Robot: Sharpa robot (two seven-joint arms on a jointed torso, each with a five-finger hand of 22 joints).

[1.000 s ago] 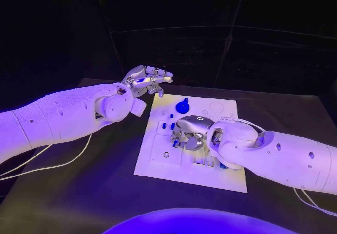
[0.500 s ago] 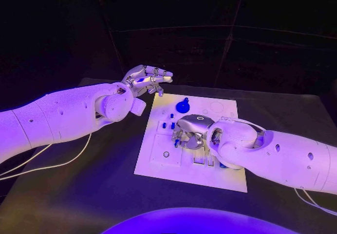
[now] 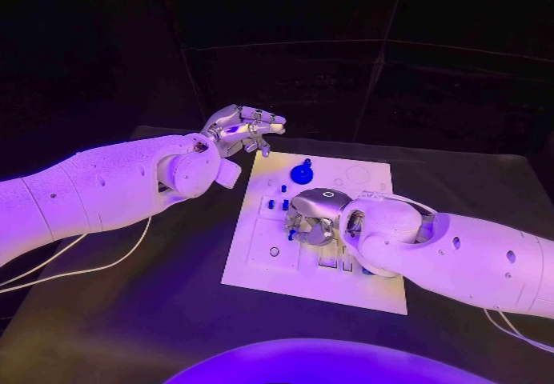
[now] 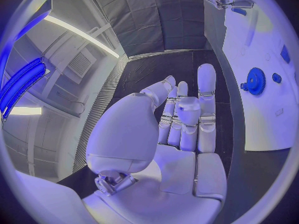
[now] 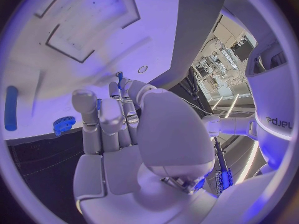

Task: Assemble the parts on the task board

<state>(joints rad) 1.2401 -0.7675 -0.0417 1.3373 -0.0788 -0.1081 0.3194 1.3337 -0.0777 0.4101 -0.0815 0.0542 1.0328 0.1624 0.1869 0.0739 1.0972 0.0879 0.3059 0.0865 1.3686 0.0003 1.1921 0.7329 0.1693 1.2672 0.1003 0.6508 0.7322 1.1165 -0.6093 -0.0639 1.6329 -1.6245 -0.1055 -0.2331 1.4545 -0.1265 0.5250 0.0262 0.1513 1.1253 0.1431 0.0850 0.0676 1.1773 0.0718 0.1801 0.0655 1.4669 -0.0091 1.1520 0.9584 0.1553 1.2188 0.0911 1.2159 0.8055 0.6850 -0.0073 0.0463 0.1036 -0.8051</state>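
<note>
1. I see the right hand (image 3: pixel 314 218) low over the middle of the task board (image 3: pixel 260 264), palm down. Its fingertips (image 5: pixel 119 84) close on a small blue peg (image 5: pixel 119 76), which stands out just beyond them and close to the board's white face; whether it touches the board I cannot tell.
2. A blue bar (image 5: pixel 11 108) and a small blue toothed part (image 5: pixel 63 124) lie on the board, well to one side of those fingers.
3. My left hand (image 3: pixel 242 130) hangs raised off the board's far corner, palm turned sideways, fingers (image 4: pixel 206 92) loosely straight and slightly apart, nothing in them.
4. The blue gear (image 3: pixel 301 173) lies flat on the board well below the left fingertips, not touching them; a small blue stud (image 4: pixel 276 78) sits next to it.
</note>
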